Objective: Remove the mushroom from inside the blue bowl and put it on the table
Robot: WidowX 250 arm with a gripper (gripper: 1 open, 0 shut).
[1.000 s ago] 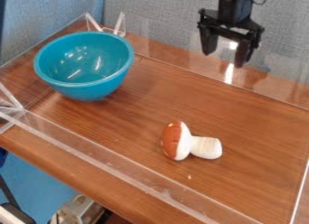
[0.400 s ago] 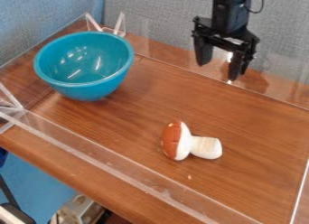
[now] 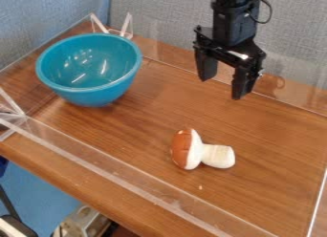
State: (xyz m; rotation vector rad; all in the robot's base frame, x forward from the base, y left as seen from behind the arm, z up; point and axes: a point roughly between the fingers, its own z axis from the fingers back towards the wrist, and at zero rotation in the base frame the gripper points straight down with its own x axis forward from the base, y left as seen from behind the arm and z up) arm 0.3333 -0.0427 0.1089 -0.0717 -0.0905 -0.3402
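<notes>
The mushroom (image 3: 201,150) lies on its side on the table (image 3: 115,126), orange-brown cap to the left and cream stem to the right, near the front wall. The blue bowl (image 3: 87,69) stands at the back left corner with nothing visible inside. My gripper (image 3: 223,80) hangs over the back middle of the table, pointing down, open with nothing between its black fingers. It is well above and behind the mushroom and to the right of the bowl.
Low clear acrylic walls (image 3: 141,179) edge the tabletop on all sides. A blue-grey backdrop rises behind the table.
The gripper has moved left and toward the front of the table, away from the back right corner, staying open. The mushroom and bowl have not moved.
</notes>
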